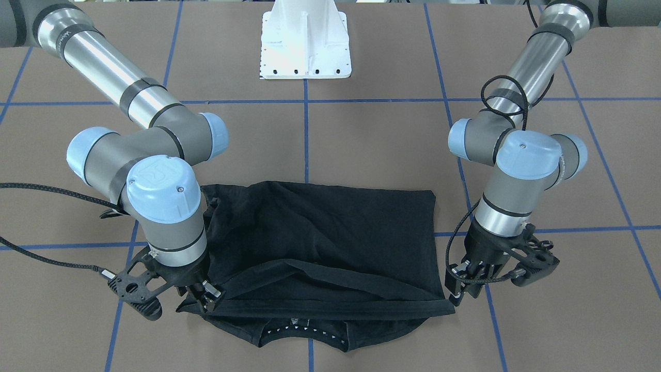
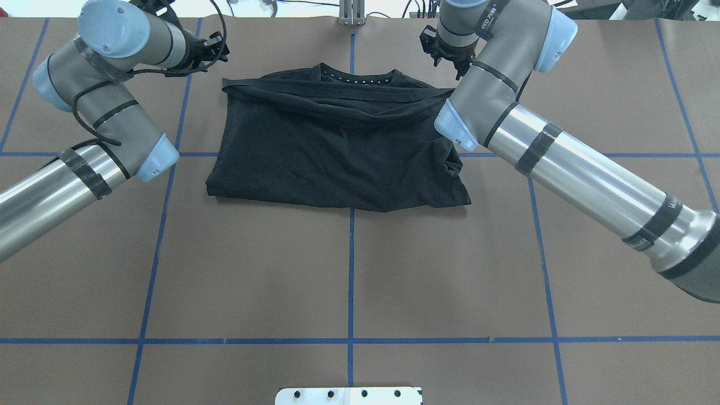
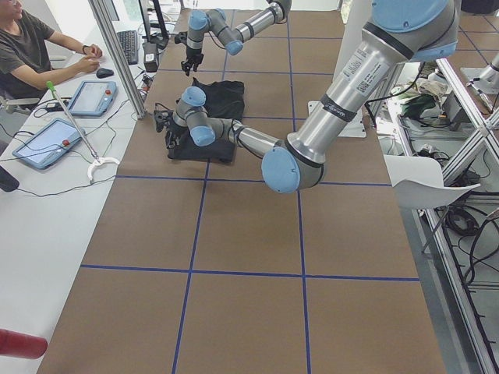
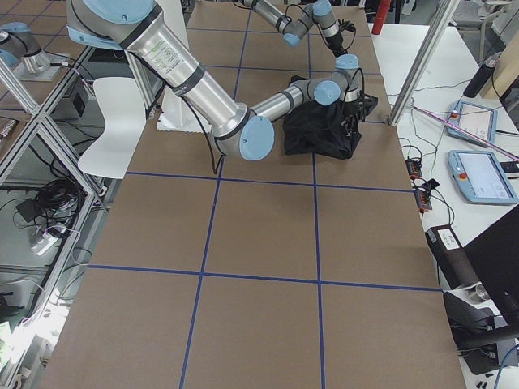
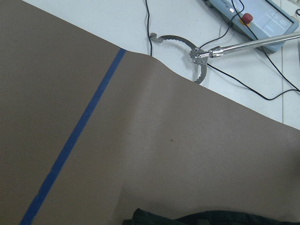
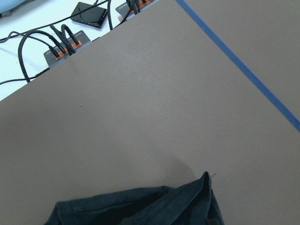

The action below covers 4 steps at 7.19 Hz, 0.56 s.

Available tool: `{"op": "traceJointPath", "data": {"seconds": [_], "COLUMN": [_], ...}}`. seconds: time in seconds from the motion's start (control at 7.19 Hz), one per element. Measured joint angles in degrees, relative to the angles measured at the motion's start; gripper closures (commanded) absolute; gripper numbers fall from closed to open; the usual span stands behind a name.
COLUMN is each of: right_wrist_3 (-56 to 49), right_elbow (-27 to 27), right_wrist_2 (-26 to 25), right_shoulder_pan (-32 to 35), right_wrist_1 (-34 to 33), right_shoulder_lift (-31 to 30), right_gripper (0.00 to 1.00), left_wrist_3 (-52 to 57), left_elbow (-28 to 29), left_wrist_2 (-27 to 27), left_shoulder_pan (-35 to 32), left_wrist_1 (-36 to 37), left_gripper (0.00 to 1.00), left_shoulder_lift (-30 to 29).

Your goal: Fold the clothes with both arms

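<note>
The black t-shirt [image 1: 320,232] lies on the brown table [image 2: 349,270], its hem folded up to just short of the collar [image 1: 304,330]. The folded edge runs straight between my two grippers. At one end of that edge my right gripper [image 1: 205,298] is open above the corner. My left gripper [image 1: 458,297] stands at the other corner and is open too. Neither wrist view shows fingers. Black cloth [image 5: 211,218] fills only the bottom rim of the left wrist view. A raised corner of cloth [image 6: 140,206] shows in the right wrist view.
The white pedestal base [image 1: 304,46] stands behind the shirt. Blue tape lines grid the table. Past the far table edge lie a metal grabber tool [image 5: 197,56], teach pendants [image 3: 47,140] and cable boxes [image 6: 65,42]. A person [image 3: 31,47] sits at that side.
</note>
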Motion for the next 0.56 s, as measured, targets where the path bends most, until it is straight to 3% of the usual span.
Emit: {"op": "traceJointPath", "data": {"seconds": [0.42,0.56], "right_wrist_3": [12.3,14.8], "right_elbow": [26.4,30.5], "right_wrist_2": [-2.2,-5.6], "right_shoulder_pan": [-8.2,-11.6], "right_wrist_1": [0.0,0.1], "right_shoulder_lift": [-18.0,-21.8], "right_gripper": [0.20,0.20], "left_wrist_3": [0.6,0.8], "left_elbow": [-0.1,-0.2], "left_wrist_2": [0.1,0.1], "left_shoulder_pan": [-0.1,-0.1], "left_wrist_1": [-0.5,-0.5], "left_gripper": [0.42,0.42], "left_shoulder_lift": [0.5,0.5]}}
